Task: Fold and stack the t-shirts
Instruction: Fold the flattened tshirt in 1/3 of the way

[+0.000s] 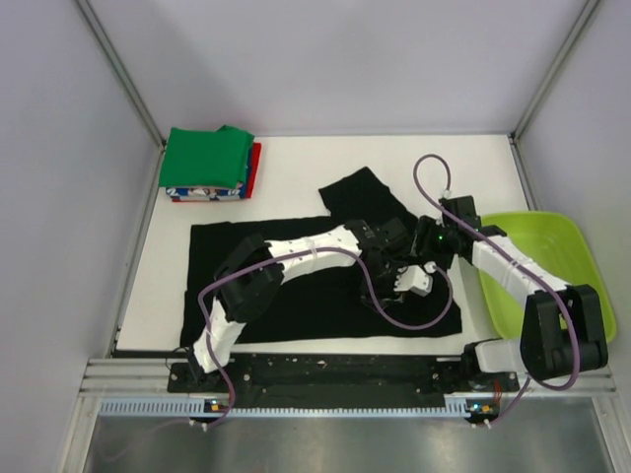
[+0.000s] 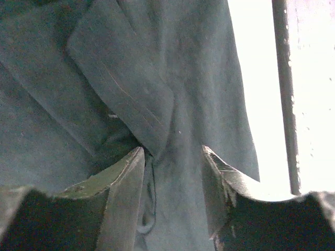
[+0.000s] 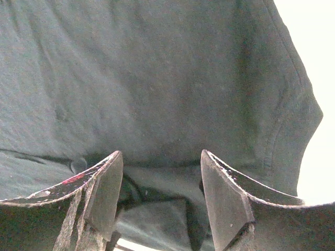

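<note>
Centrally on the white table point(image 1: 325, 163) lies the plain black cloth t-shirt point(image 1: 296, 305), spread flat with its long side running left to right and one sleeve angled up toward the far edge. Both arms reach in over its right-hand part and meet there, close together above the cloth.

Seen from the left wrist, the left gripper point(image 2: 172, 151) has its dark fingers point(image 2: 125, 178) standing partly apart, tips down at the black fabric. A folded flap of the shirt ends just at the gap, and a thin ridge of cloth runs down beside the left-hand finger. Nothing is clamped between the jaws as far as this view shows. At the right of that view a strip of bare table and a dark rail show past the shirt's edge.

Seen from the right wrist, the right gripper point(image 3: 161, 154) is likewise parted, rather widely, its worn fingers point(image 3: 220, 188) either side of a bunched fold of black cloth. The fingers do not close on the fold.

At the table's far left corner sits a neat stack: a folded green t-shirt point(image 1: 207, 156) on top, a red one point(image 1: 255, 168) showing at its right edge, and a blue-white patterned one point(image 1: 202, 192) between them. The stack lies well apart from the black shirt. A lime-green plastic tub point(image 1: 552, 246) rests at the right side, partly behind the right arm.
</note>
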Available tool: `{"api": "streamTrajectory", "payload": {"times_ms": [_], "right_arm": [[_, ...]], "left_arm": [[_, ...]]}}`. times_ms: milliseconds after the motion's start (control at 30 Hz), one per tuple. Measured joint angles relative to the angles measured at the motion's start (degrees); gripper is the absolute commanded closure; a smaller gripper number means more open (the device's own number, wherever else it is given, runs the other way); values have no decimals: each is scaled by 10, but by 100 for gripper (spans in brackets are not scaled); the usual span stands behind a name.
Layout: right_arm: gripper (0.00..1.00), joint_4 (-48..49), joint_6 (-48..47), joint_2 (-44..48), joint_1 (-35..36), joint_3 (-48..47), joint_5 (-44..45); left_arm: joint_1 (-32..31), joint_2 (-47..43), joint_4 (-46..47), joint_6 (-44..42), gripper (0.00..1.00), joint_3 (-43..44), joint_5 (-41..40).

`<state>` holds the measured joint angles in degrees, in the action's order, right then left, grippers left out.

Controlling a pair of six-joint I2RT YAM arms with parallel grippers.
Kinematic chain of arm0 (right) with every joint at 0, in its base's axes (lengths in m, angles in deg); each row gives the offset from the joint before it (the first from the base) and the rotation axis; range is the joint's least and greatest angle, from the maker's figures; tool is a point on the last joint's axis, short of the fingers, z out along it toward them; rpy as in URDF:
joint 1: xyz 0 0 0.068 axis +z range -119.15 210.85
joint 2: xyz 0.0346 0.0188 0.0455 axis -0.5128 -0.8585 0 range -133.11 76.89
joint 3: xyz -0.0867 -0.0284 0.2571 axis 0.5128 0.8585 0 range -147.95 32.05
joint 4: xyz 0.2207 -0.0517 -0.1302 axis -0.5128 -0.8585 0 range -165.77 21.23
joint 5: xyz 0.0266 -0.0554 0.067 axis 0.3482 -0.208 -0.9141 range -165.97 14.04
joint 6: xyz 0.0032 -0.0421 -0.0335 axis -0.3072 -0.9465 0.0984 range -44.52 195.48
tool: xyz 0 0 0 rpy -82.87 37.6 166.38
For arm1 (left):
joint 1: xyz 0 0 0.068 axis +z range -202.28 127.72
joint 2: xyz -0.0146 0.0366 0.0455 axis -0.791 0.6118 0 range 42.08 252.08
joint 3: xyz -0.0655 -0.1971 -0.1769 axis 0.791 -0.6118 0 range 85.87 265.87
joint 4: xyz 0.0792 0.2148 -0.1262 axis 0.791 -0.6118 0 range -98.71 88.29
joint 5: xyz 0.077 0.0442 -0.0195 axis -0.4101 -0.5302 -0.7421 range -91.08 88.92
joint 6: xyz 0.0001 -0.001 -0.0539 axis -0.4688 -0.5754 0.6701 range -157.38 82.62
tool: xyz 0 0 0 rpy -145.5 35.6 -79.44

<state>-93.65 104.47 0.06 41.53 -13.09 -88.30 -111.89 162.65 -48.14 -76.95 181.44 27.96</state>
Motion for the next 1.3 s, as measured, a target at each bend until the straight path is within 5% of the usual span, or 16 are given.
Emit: {"api": "streamTrajectory", "payload": {"times_ms": [367, 567, 767, 867, 1000, 1100, 1300], "right_arm": [[48, -78, 18, 80, 0, 48, 0], [48, -76, 31, 84, 0, 77, -21], [51, -64, 42, 71, 0, 106, -56], [60, -61, 43, 67, 0, 112, -65], [82, -55, 43, 63, 0, 118, -79], [100, -54, 45, 61, 0, 121, -84], [100, -54, 45, 61, 0, 122, -84]], "left_arm": [[52, -83, -35, -4, 38, 9, 10], [111, 6, -26, 28, 34, 100, 47], [103, 65, -30, 31, 35, 104, 76], [92, 69, -31, 30, 50, 104, 84], [85, 73, -25, 41, 100, 105, 92], [85, 76, -23, 50, 100, 105, 94], [92, 63, 6, 76, 100, 70, 75]]}}
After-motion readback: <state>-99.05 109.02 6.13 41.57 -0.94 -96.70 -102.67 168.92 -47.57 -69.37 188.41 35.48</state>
